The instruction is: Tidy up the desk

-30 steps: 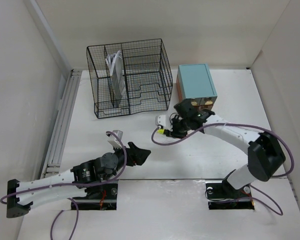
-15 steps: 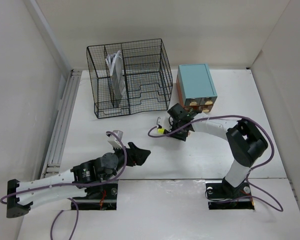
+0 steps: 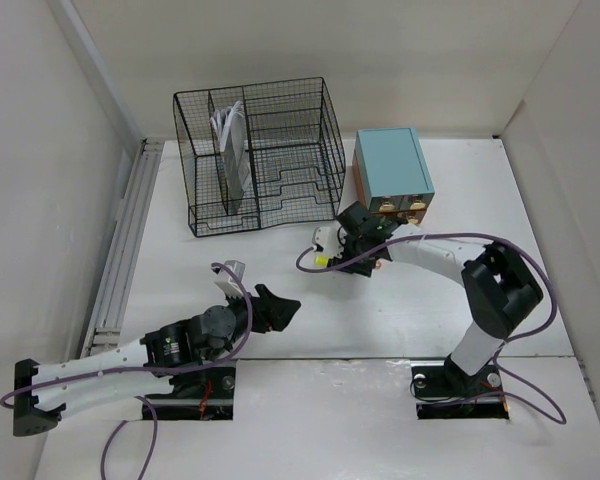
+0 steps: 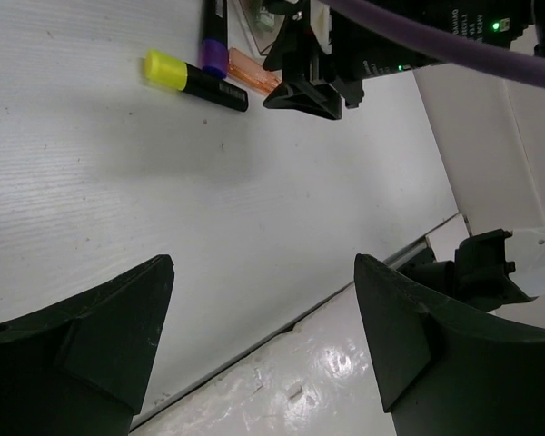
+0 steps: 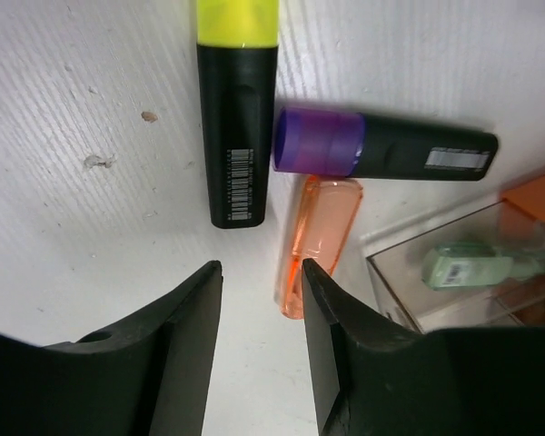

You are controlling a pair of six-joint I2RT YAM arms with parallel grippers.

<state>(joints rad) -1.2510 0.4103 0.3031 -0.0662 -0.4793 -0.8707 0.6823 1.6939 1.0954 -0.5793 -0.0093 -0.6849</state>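
White table [image 3: 180, 270] spans the work area and carries everything. Left jaws spread wide, empty, well above bare table. Right jaws part-spread, pinching nothing, poised just above three pens: yellow-capped highlighter [image 5: 236, 118], purple-capped marker [image 5: 381, 150] (cap end against the highlighter's side), translucent orange pen [image 5: 313, 241]. Teal drawer box [image 3: 392, 170] just behind them. Black mesh organizer [image 3: 260, 150] far-left.
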